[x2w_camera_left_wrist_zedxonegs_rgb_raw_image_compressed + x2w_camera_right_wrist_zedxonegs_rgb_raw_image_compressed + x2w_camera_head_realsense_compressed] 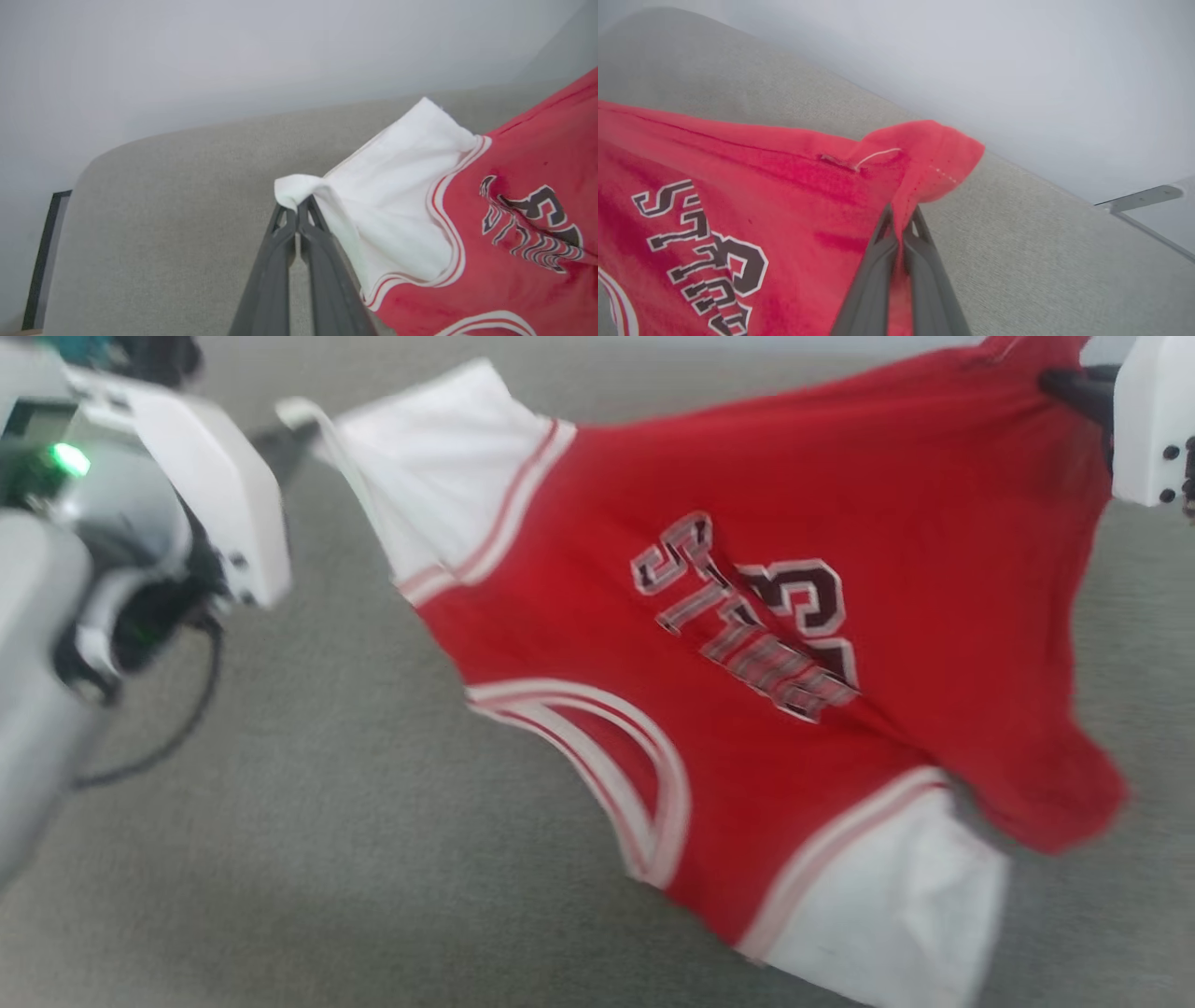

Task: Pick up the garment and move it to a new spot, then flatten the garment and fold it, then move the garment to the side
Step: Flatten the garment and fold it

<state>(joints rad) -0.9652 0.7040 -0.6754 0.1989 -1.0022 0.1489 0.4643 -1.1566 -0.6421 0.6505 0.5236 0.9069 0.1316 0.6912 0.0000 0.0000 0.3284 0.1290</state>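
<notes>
**A:** Where is the garment (747, 644) right now?

**B:** Up off the grey padded surface (308, 859), strung between our two arms, chest lettering facing us. Our left gripper (297, 210) is clamped shut on the edge of one white sleeve (397, 186). Our right gripper (903, 214) is clamped shut on a red hem corner (934, 149).

**A:** So we judge this to be the carry to the new spot?

**B:** We think so. The other sleeve (896, 905) hangs low (whether it brushes the surface, we cannot tell).

**A:** How do we do it well?

**B:** We move both arms together at one pace, so the span between the grips does not change. If one arm runs ahead, the thin pinch on the sleeve edge could slip. We also carry high enough that the hanging part does not drag and bunch under itself.

**A:** And setting down?

**B:** We let the hanging edge land first, then draw both grips away from it while lowering, so the cloth lies flat with the lettering up. That should spare us work in the flattening. We open neither claw until the cloth rests on the surface.
</notes>
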